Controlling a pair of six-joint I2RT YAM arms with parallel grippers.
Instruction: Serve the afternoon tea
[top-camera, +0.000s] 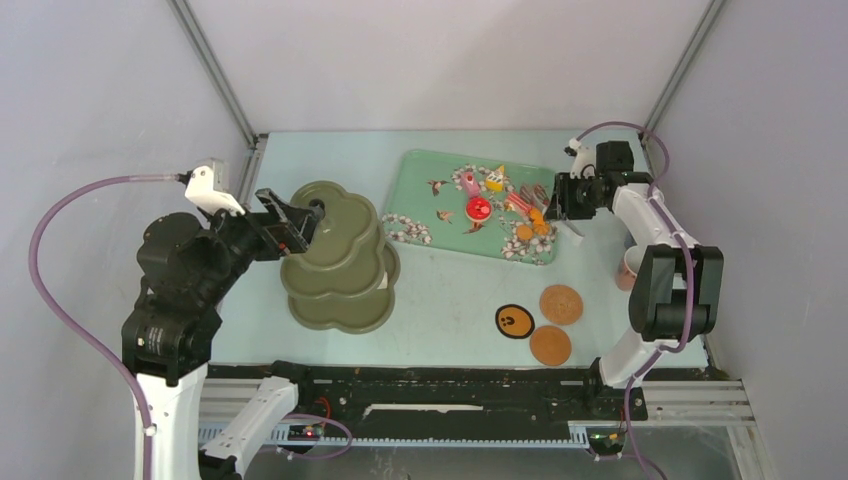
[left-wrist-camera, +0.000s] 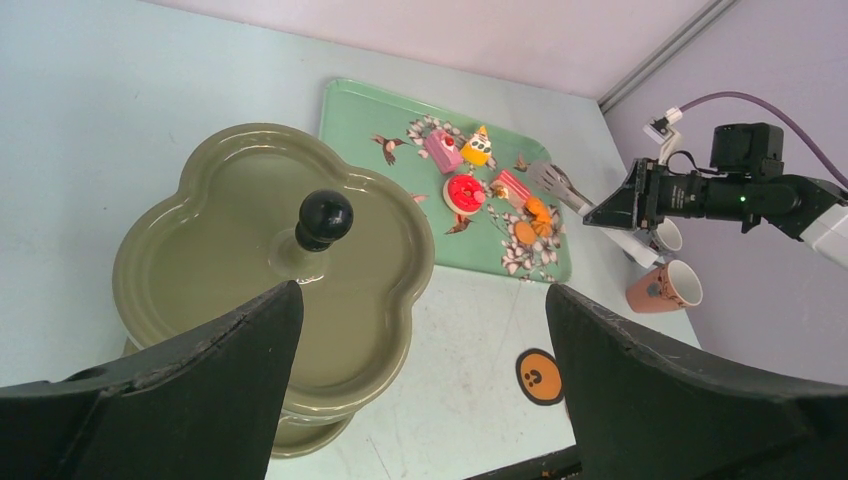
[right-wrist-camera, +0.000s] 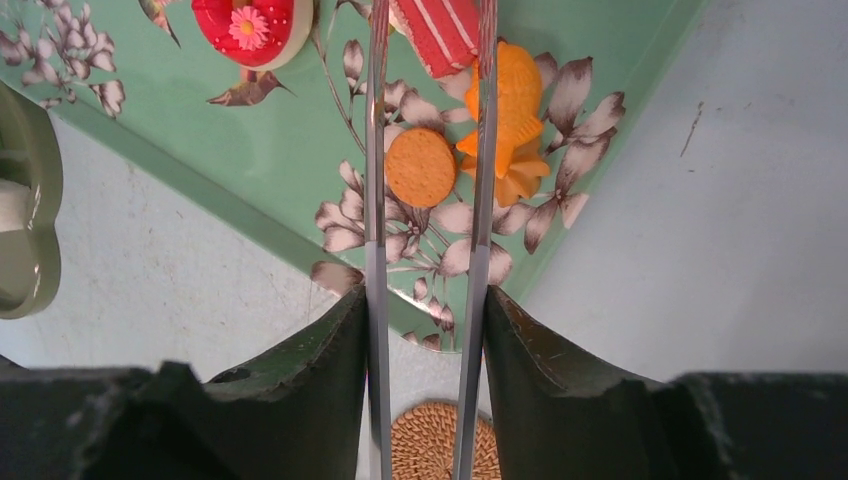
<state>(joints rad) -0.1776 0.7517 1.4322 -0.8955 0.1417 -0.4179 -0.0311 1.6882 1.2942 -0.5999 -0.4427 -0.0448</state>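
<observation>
Two orange pastries (right-wrist-camera: 515, 110) by tongs (right-wrist-camera: 375, 150) tight in right end effector (right-wrist-camera: 425, 300); left end effector (left-wrist-camera: 422, 300) wide over stand (left-wrist-camera: 200, 220).

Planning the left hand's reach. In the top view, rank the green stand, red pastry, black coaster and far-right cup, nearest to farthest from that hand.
1. Green stand, right under the left hand.
2. Red pastry, on the tray, to the right.
3. Black coaster, right of the stand, nearer the bases.
4. Cup, at the far right edge.
</observation>
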